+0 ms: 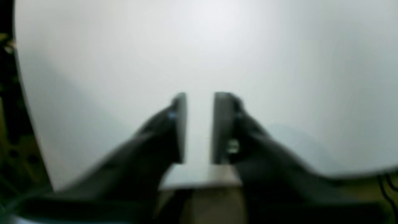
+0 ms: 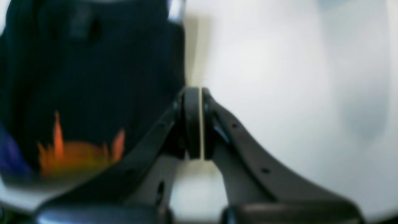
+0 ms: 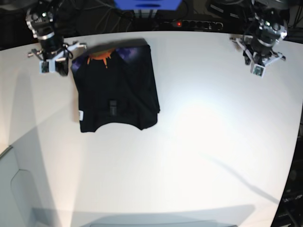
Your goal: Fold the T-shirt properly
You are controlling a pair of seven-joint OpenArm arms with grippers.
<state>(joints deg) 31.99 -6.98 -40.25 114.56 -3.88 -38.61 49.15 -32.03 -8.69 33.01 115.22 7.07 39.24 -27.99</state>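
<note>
Folded black cloth T-shirt (image 3: 116, 90) lies on white bench (image 3: 199, 142); folding appears complete. Left claw (image 1: 199, 124) slightly apart, empty; right claw (image 2: 201, 123) together, empty. Next: retreat.

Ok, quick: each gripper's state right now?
Left gripper: jaws narrowly apart, holding nothing.
Right gripper: shut, empty, beside the T-shirt.

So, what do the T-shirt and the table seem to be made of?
The T-shirt: soft black cloth, probably knit cotton, though the weave is too small to tell. It lies limp in flat folded layers, matte, with an orange print at one end. The table: a hard, smooth white top, perhaps laminate or painted board. It shows a soft glare and clear shadows.
</note>
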